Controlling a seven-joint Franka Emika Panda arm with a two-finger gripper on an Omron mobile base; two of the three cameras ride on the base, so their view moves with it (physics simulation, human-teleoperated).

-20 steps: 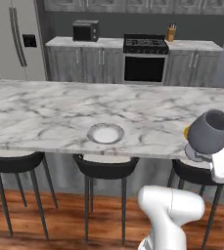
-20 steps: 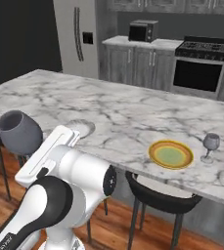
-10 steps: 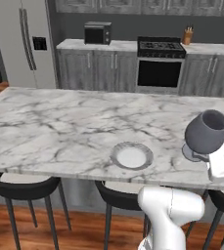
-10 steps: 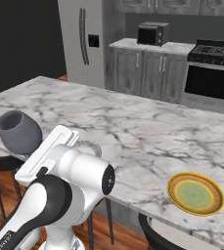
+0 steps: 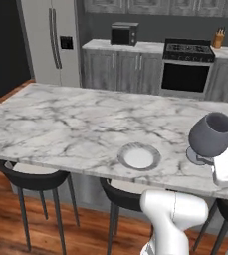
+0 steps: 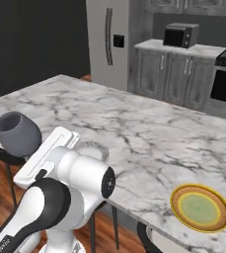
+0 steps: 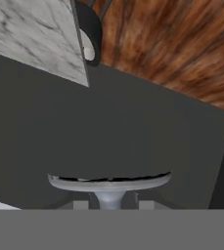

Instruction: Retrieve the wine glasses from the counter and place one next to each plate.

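Grey wine glass [image 5: 211, 135] being carried, stem pinched in my nearly closed gripper [image 7: 111, 204]. Nearing island; next, setting it upright beside white plate [image 5: 139, 157].

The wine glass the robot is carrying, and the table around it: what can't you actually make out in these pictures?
- Wine glass: in the left base view the robot's white hand covers part of its stem and foot; whether it is above the table or beyond its edge cannot be told.
- Gripper: in the hand view the fingers hide part of the glass's stem.
- White plate: in the right base view the arm hides part of it.
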